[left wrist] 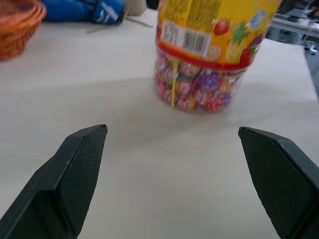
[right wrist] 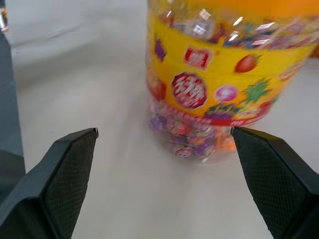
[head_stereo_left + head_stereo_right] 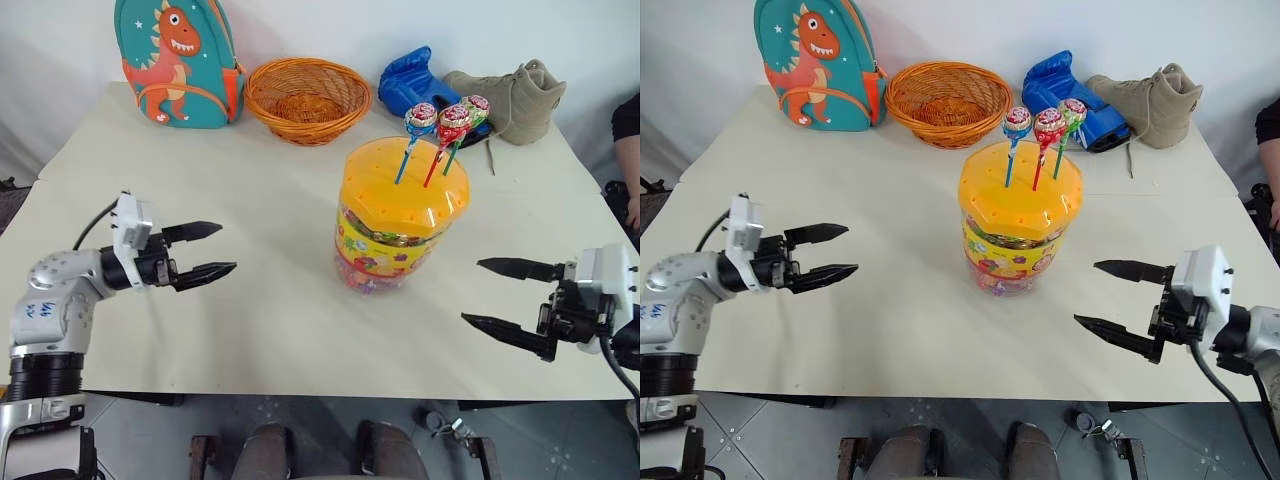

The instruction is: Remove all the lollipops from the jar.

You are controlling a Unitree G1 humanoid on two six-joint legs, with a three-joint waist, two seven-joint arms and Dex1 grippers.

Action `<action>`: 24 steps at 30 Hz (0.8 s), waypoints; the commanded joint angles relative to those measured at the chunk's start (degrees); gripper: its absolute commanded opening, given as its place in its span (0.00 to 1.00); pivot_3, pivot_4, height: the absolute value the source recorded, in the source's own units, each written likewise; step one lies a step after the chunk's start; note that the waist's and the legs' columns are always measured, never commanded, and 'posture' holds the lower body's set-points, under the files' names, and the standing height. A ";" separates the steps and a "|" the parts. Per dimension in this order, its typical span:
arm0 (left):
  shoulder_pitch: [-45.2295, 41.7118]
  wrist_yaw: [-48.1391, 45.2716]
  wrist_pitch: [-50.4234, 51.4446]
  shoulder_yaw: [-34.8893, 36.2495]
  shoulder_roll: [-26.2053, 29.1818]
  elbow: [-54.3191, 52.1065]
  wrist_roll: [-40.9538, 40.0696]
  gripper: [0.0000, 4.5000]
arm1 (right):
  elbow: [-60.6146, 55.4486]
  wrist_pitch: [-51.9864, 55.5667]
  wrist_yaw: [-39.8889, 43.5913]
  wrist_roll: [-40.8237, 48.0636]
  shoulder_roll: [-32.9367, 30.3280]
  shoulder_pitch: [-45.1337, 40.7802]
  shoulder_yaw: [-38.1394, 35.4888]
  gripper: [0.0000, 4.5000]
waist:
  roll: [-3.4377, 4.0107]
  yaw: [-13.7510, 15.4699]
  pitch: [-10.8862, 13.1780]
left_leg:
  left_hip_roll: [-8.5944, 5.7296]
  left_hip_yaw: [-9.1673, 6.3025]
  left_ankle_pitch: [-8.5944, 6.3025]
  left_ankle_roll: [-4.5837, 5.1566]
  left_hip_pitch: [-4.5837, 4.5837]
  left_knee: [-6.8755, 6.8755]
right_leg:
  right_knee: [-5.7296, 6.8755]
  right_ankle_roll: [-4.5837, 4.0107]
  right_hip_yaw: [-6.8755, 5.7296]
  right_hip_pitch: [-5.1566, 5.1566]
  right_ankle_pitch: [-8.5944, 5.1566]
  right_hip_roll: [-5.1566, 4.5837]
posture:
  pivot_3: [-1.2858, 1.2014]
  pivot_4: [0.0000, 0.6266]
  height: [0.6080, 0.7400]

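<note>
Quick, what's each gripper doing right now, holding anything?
Left gripper: open, holding nothing.
Right gripper: open, holding nothing.

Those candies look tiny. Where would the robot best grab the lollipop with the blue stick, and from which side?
Probably by the bare blue stick, between the wrapped head and the orange lid it stands in. The stick leans but rises free above the lid, so a grip from the side, then a lift along the stick, suits it. The left gripper is nearer that side; the other two lollipops crowd its right.
</note>
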 commanded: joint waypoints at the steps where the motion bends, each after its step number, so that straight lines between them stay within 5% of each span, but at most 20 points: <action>1: -6.62 -2.68 0.97 0.25 1.73 -4.00 -3.08 1.00 | -4.91 4.64 -4.74 7.55 -1.49 -3.09 -5.21 0.99 | -0.04 0.11 0.02 | 0.01 -0.01 0.00 0.00 -0.01 0.03 | 0.01 0.00 -0.01 0.00 0.00 0.00 | 0.52 0.24 1.00; 11: -24.04 -7.46 5.31 -7.95 -3.33 -1.39 -4.09 1.00 | -10.19 10.54 -13.02 17.30 -3.00 -7.27 -10.69 0.99 | -0.09 0.12 0.05 | -0.02 -0.02 0.00 0.00 -0.04 0.23 | 0.13 0.00 0.04 0.01 0.00 0.01 | 0.52 0.24 1.00; 24: -40.23 -3.48 6.27 -16.29 -18.48 10.16 1.96 1.00 | -14.75 10.20 -19.92 18.68 -1.73 -5.30 -13.64 0.99 | -0.15 0.39 0.09 | -0.02 -0.10 -0.04 0.07 -0.25 0.61 | 0.22 0.01 -0.01 -0.01 0.00 0.02 | 0.52 0.24 1.00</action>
